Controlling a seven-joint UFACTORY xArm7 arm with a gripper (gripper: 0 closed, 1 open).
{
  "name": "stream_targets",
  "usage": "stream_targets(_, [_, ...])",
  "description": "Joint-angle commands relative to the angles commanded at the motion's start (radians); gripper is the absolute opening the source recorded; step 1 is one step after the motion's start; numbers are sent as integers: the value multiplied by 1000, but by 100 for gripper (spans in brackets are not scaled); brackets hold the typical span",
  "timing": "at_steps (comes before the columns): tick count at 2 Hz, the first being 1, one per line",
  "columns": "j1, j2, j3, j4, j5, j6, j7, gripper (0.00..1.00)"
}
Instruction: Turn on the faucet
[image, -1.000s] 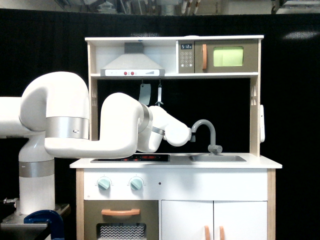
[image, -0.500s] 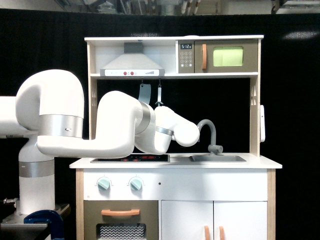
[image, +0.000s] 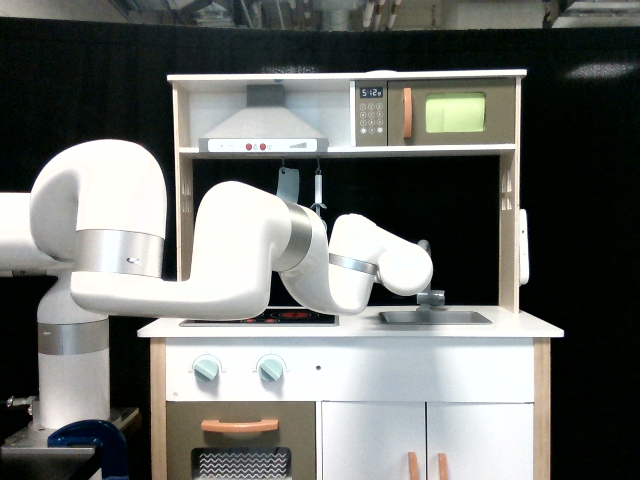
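Arm (image: 250, 260) has pushed further toward the exterior view's right since the earlier frame, its white wrist now covering most of the faucet (image: 430, 296) spout. Only the faucet's base shows, at the sink (image: 436, 317). Elbow bent low over the stovetop (image: 262, 318). Gripper hidden, probably behind the wrist; fingers' state can't be told.

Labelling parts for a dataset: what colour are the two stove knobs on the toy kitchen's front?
Mint green stove knobs, clearest in the exterior view.

Faucet (image: 430, 296) spout, tool hidden behind wrist
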Motion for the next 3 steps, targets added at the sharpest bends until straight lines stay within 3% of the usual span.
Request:
stream_targets(1, [16, -19, -3, 74, -43, 53, 34, 100])
stream_targets(2, [-207, -11, 25, -85, -80, 113, 65, 100])
stream_targets(3, [-632, 21, 130, -231, -95, 383, 145, 100])
